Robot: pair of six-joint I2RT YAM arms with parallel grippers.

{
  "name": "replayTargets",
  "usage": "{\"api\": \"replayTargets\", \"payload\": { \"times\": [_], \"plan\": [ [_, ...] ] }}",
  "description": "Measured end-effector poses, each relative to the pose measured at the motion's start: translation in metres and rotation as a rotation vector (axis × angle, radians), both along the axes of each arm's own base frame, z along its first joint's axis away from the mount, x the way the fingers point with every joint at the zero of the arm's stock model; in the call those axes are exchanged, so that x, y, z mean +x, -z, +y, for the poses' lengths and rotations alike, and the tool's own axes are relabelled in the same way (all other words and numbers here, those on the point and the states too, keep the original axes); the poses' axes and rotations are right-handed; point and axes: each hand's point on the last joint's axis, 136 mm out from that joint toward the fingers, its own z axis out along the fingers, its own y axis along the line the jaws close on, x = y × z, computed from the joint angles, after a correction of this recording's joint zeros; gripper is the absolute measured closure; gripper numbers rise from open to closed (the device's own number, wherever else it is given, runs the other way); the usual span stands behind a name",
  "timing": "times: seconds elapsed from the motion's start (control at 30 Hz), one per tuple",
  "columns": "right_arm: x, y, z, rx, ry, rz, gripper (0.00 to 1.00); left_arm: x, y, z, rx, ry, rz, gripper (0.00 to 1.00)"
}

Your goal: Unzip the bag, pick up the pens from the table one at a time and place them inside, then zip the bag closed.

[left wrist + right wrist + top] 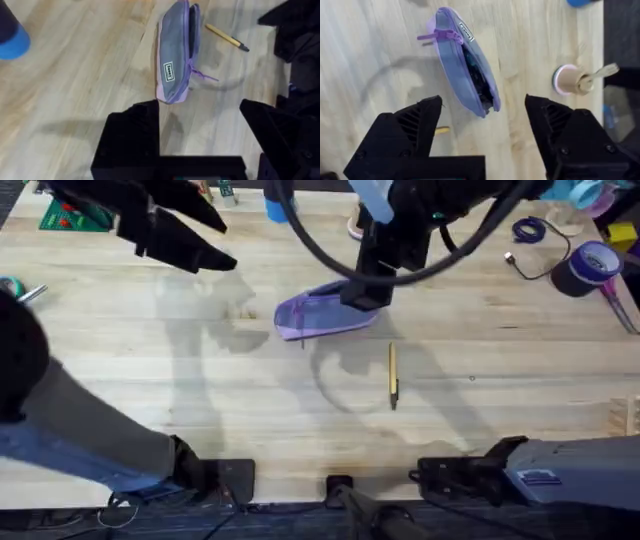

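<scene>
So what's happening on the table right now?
Both grippers hang open above the table, holding nothing. The right gripper hovers over the purple bag, whose zipper is already open. The yellow pen lies on the wood beside the bag, not yet picked up. The left gripper is off to the side.

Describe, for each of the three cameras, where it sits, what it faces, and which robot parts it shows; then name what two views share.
Overhead: above the bases, looking down on the table, bag, pen and both arms.
Left wrist: on the left arm, facing the bag and pen; open left gripper below.
Right wrist: above the partly unzipped bag; open right gripper below.
Every view has the bag.
</scene>
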Motion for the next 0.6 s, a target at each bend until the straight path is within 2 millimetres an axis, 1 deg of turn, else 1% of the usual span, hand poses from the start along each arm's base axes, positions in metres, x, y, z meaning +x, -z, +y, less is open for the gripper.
{"api": "replayTargets", "payload": {
  "times": [0.23, 0.3, 0.4, 0.43, 0.47, 0.6],
  "plan": [
    [0.000, 0.000, 0.000, -0.058, -0.137, -0.056, 0.006, -0.030, -0.046, -0.005, 0.094, 0.027, -0.195, 0.004],
    [0.002, -0.001, 0.001, -0.066, -0.166, -0.075, 0.006, -0.035, -0.055, -0.006, 0.110, 0.027, -0.232, 0.006],
    [0.009, -0.007, 0.006, -0.057, -0.193, -0.124, 0.006, -0.038, -0.061, -0.006, 0.120, 0.023, -0.254, 0.006],
    [0.011, -0.008, 0.008, -0.053, -0.199, -0.138, 0.029, -0.039, -0.061, -0.006, 0.120, 0.019, -0.252, 0.006],
    [0.013, -0.011, 0.010, -0.045, -0.205, -0.153, 0.074, -0.039, -0.061, -0.006, 0.119, 0.015, -0.246, 0.006],
    [0.016, -0.013, 0.013, -0.040, -0.219, -0.172, 0.130, -0.039, -0.060, -0.006, 0.120, 0.005, -0.234, 0.006]
  ]
}}
